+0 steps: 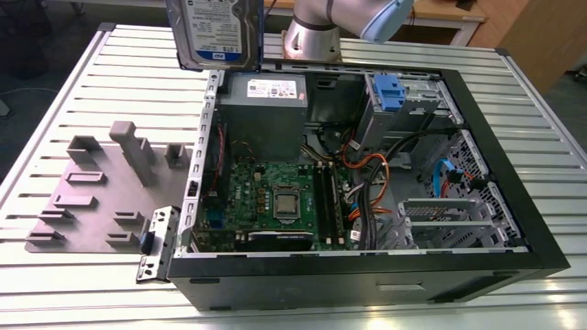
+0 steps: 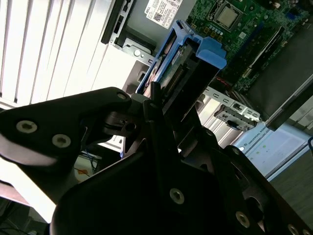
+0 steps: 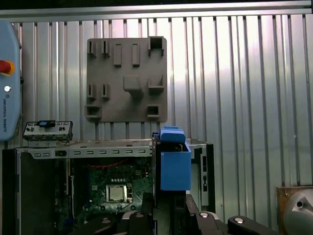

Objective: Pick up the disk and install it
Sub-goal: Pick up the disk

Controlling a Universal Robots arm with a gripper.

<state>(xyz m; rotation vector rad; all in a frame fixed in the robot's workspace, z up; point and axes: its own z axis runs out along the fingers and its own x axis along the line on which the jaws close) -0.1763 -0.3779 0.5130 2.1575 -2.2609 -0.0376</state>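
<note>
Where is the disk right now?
In the exterior view the disk is held aloft toward the view's left, above the computer case's corner by the power supply.

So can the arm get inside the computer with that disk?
Probably yes. The computer lies open on top, and the disk, held in the gripper, hangs above its edge with nothing between.

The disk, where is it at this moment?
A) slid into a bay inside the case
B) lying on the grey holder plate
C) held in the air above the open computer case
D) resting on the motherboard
C: in the exterior view the disk hangs upright above the computer case, and the second wrist view shows the gripper clamped on it.
</note>
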